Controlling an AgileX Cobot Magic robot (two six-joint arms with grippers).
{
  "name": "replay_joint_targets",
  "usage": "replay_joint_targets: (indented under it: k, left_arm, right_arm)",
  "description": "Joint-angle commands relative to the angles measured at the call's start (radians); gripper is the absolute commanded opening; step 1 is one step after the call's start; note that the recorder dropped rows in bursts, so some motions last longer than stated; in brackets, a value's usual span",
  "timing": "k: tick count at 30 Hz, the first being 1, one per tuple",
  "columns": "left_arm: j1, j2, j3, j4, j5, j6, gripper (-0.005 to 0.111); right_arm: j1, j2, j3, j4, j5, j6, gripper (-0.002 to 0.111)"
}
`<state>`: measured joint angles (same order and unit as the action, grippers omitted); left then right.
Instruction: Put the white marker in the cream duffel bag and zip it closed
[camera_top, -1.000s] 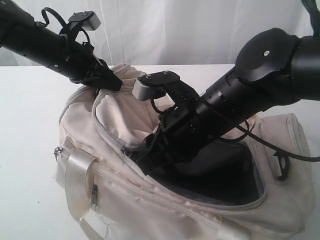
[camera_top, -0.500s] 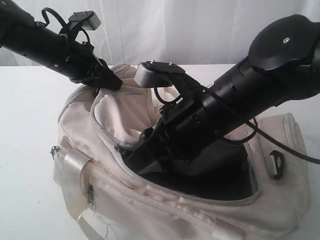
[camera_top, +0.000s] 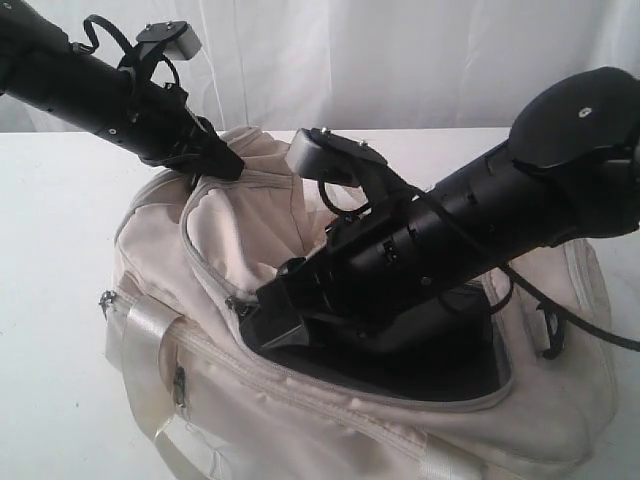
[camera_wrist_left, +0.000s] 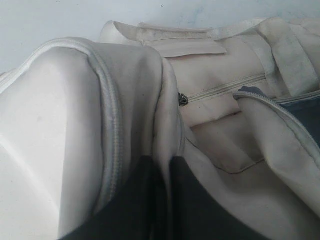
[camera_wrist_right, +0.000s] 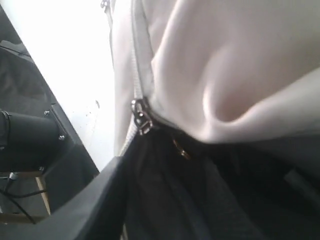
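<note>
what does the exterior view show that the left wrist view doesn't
Only the exterior view: both arms, the right tool down inside the cream duffel bag, a black plastic loop. Only the left wrist view: the left tool up close, flap fabric squeezed between its fingers. Both: the bag's zipper-edged flap and dark lining. Neither shows the white marker.

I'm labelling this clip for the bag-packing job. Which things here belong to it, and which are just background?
Job: cream duffel bag; zipper pull; left claw pinching its flap; right claw in its opening. White marker not visible.
Background: white table; white curtain.
</note>
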<state>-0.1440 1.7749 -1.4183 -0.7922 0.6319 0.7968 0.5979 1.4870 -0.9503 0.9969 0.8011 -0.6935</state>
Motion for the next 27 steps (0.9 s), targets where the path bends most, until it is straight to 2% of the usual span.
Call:
replay_joint_targets:
  k: [1,8,14,20,27]
  left_arm:
    - [0.004,-0.007,-0.003,-0.014,-0.007,0.006,0.0]
    - [0.004,-0.007,-0.003,-0.014,-0.007,0.006,0.0]
    - [0.004,-0.007,-0.003,-0.014,-0.007,0.006,0.0]
    - [0.004,-0.007,-0.003,-0.014,-0.007,0.006,0.0]
    - [0.004,-0.007,-0.003,-0.014,0.005,0.011,0.0]
  right_arm:
    - [0.0,0.046,0.005,0.085,-0.02,-0.093,0.044]
    - [0.0,0.114,0.005,0.109,-0.095,-0.166,0.044]
    - [0.0,0.137,0.005,0.124,-0.116,-0.186,0.029]
    - [0.0,0.113,0.005,0.128,-0.156,-0.197,0.002]
    - [0.0,0.036,0.005,0.074,-0.174,-0.158,0.0]
